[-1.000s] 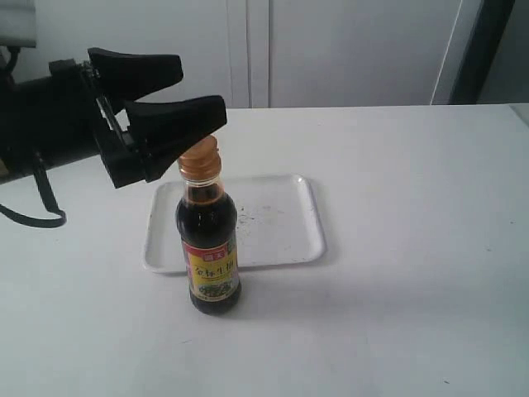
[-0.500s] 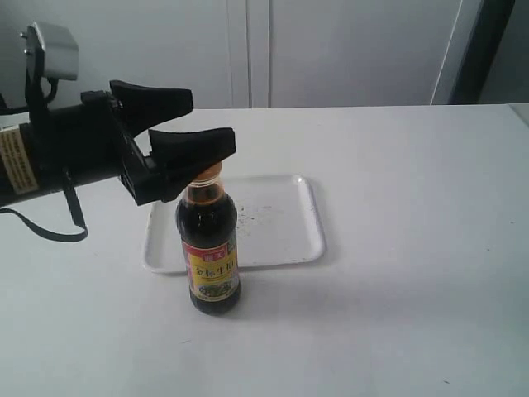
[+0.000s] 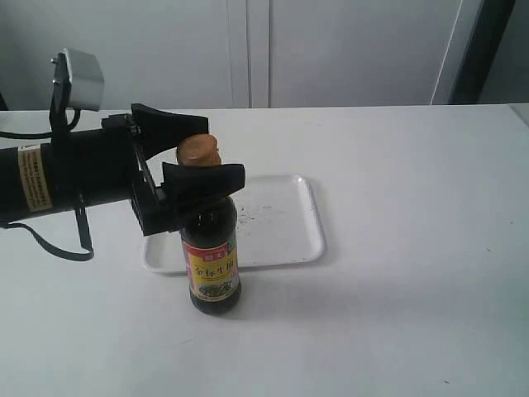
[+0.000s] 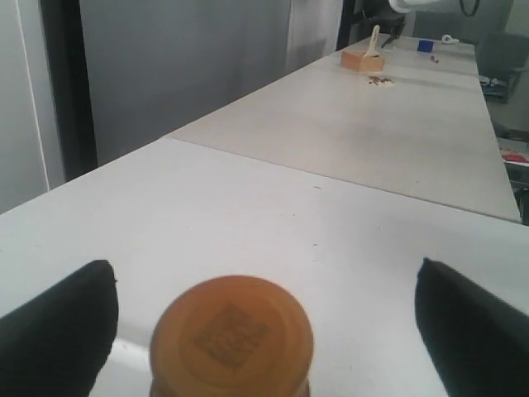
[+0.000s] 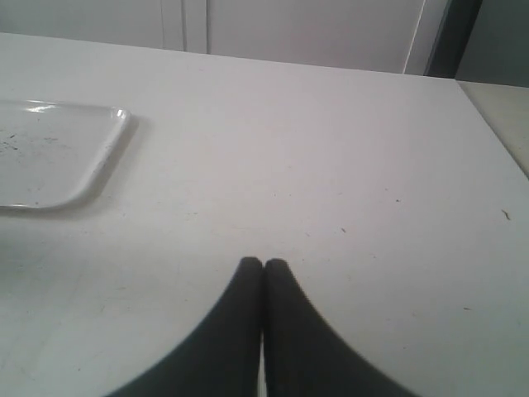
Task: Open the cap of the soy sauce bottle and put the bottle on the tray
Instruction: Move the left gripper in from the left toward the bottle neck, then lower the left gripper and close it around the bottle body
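The soy sauce bottle (image 3: 213,252) stands upright on the table, just in front of the white tray (image 3: 285,219). Its orange-brown cap (image 3: 199,150) is closed. My left gripper (image 3: 225,149) is open and reaches in from the left. One black finger passes behind the cap and the other crosses in front of the neck. In the left wrist view the cap (image 4: 231,335) sits between the wide-apart fingers (image 4: 58,322), nearer one of them and touching neither. My right gripper (image 5: 263,265) is shut on nothing above bare table, with the tray (image 5: 58,157) off to its side.
White cabinet doors (image 3: 248,50) and a dark post (image 3: 475,50) stand behind the table. A second table in the left wrist view carries a small wooden block (image 4: 364,58). The right gripper does not show in the exterior view.
My left gripper has come down and moved right. Its fingers went from above the cap to either side of it, the near finger now crossing the bottle's neck.
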Robot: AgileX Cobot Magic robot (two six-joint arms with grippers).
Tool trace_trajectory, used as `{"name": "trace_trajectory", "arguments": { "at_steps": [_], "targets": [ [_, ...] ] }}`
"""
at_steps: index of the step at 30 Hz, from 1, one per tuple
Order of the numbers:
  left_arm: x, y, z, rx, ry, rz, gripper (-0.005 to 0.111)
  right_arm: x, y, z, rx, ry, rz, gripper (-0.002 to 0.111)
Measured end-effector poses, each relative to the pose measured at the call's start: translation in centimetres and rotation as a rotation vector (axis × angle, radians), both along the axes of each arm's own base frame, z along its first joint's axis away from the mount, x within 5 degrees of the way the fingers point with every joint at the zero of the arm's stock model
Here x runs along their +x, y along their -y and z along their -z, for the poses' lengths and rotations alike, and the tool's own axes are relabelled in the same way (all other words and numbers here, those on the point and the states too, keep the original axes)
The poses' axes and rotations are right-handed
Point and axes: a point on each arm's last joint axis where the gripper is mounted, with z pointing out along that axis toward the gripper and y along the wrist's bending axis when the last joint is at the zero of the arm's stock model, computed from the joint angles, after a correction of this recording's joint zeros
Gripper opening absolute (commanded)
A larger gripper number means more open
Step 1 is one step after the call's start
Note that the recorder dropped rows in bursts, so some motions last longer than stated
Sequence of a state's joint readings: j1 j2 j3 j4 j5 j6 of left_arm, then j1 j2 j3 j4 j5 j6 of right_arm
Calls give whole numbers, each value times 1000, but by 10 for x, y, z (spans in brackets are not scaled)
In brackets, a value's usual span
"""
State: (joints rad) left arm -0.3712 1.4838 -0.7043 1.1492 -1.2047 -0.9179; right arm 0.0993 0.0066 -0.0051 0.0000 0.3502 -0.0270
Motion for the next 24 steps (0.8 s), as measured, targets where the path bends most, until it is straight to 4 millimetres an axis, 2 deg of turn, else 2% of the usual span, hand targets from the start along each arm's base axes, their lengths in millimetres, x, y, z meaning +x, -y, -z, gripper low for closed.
{"name": "trace_trajectory", "arguments": {
  "at_steps": [10,19,24],
  "targets": [
    [-10,18,7,63,12,44,97,0,0,0,0,0,0,0],
    [0,21,29,100,-20,25,97,0,0,0,0,0,0,0],
    [3,22,34,111,-26,21,97,0,0,0,0,0,0,0]
  ]
}}
